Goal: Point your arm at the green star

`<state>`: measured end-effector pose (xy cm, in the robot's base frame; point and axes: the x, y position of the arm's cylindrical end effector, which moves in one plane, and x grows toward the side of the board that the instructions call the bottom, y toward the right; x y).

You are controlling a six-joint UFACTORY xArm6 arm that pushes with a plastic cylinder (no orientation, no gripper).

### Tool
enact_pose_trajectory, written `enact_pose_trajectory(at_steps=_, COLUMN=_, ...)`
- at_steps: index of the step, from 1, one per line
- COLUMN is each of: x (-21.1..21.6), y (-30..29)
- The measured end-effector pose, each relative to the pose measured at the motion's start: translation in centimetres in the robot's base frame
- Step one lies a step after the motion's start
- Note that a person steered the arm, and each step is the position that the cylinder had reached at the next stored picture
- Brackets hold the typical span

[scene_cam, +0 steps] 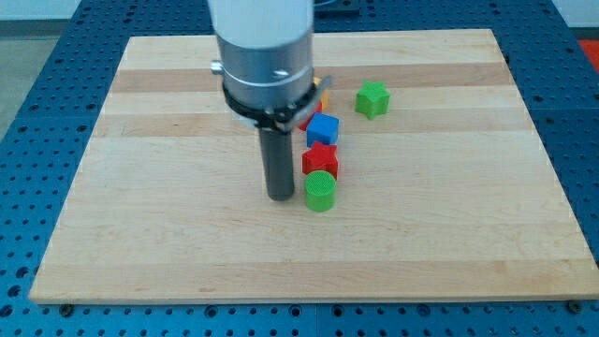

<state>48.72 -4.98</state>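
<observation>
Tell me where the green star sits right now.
The green star sits toward the view's top, right of centre on the wooden board, alone, up and right of the blue block. My tip is far down-left, beside the green cylinder.

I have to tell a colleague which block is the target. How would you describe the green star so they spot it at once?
On the wooden board, look toward the view's top right. The green star sits alone there, apart from the column of blocks beside my tip. The green cylinder is round.
</observation>
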Motion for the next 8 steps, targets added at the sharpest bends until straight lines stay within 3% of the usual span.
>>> enact_pose_trajectory(at_steps=1, x=-5.7, y=-2.7)
enact_pose_trajectory(at_steps=2, x=-7.8, y=-3.0)
enact_pose_trajectory(at_steps=4, x=-7.1, y=-3.0)
enact_pose_trajectory(at_steps=7, x=6.0, y=-2.8)
enact_pose_trajectory(at_steps=8, x=6.2, y=-2.8)
